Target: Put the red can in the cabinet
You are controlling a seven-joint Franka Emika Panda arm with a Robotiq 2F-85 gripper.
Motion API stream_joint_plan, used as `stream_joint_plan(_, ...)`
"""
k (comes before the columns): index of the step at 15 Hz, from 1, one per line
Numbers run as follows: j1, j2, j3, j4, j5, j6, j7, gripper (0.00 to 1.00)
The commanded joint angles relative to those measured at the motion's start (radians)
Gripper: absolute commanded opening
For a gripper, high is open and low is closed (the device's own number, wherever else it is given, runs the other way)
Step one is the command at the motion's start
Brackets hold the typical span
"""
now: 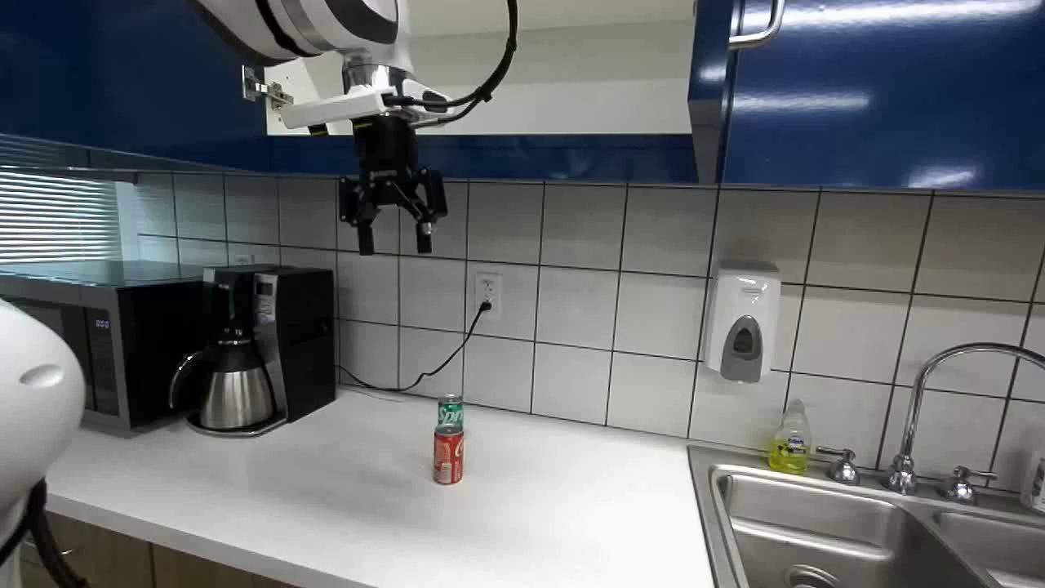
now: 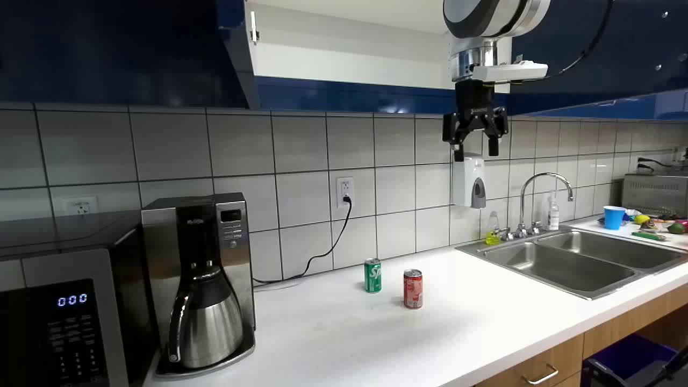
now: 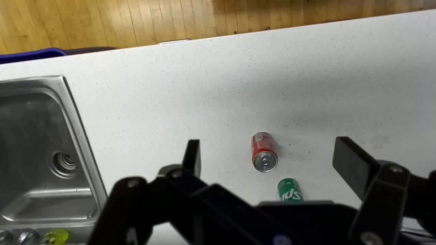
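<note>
Gripper (image 1: pixel 395 239) hangs well above the white counter (image 1: pixel 571 523), pointing down. Fingers (image 3: pixel 352 166) spread wide, nothing in their grip. Red can (image 2: pixel 413 290) stands upright on the counter, well below the fingers; wrist view frames it from above, between the two fingers. Green can (image 1: pixel 451 412) stands near it, partly hidden behind it in an exterior view; clear gap between the two, red nearer the front edge. Cabinet (image 1: pixel 571 98) over the counter stands open, white interior exposed. Arm (image 2: pixel 490 20) overlaps the cabinet in both exterior views; fingers show lower than its bottom edge. I see coffee maker (image 2: pixel 236 258) and microwave (image 2: pixel 75 301) on one side of the cans, sink (image 2: pixel 570 264) on the other. Soap dispenser (image 1: pixel 741 322) hangs on the tiled wall (image 1: pixel 571 380).
</note>
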Motion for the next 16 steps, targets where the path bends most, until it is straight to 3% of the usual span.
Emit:
stream_joint_plan(1,-0.001,0.001,0.001,0.002,0.001,-0.001,0.000,1.00)
stream_joint_plan(10,-0.001,0.005,0.003,0.000,-0.004,0.017,0.001,1.00)
stream_joint_plan(16,0.003,0.088,-0.001,0.017,0.004,0.093,-0.006,1.00)
